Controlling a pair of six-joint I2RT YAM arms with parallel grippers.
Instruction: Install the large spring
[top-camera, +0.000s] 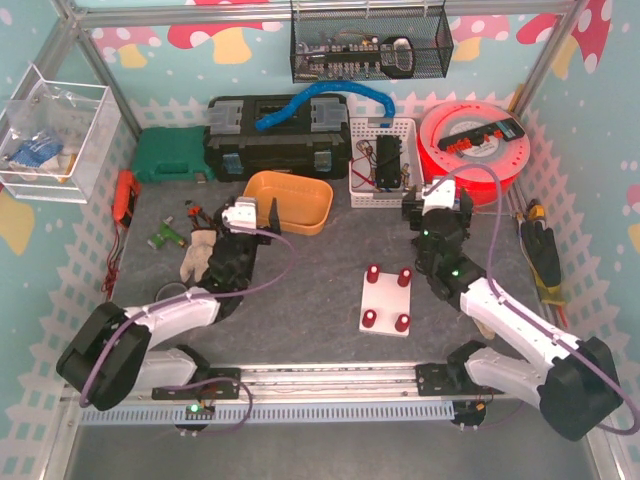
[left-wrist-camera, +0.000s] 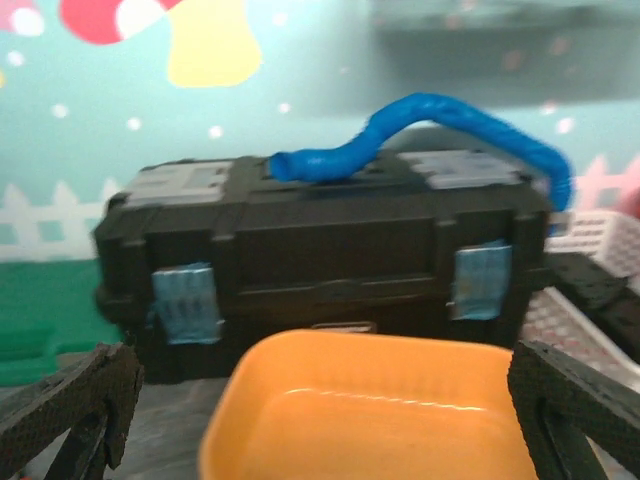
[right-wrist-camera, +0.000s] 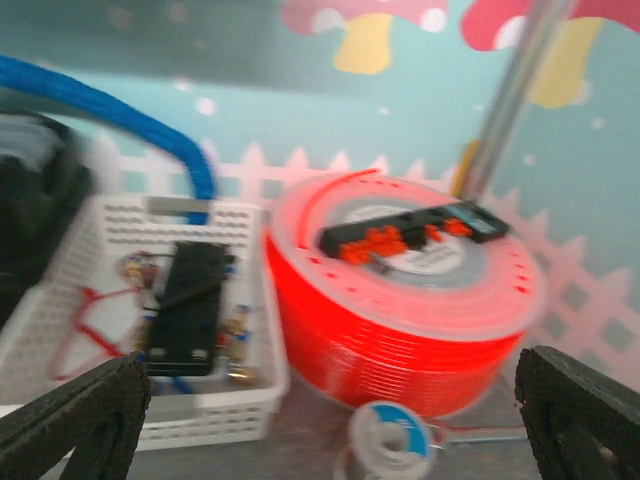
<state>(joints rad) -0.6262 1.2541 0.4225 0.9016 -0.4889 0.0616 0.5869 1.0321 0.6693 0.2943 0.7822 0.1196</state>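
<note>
The orange tray (left-wrist-camera: 380, 415) was glossy, smooth plastic; the black toolbox (left-wrist-camera: 330, 250) looked matt plastic. The blue hose (left-wrist-camera: 430, 112) was ribbed. The left pincer (left-wrist-camera: 320, 410) had rough, matt black fingers (left-wrist-camera: 85, 400).

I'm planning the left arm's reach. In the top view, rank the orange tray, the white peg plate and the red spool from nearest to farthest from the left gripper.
1. Orange tray, just ahead of the left gripper.
2. White peg plate, mid-table, to its right.
3. Red spool, back right corner.
</note>
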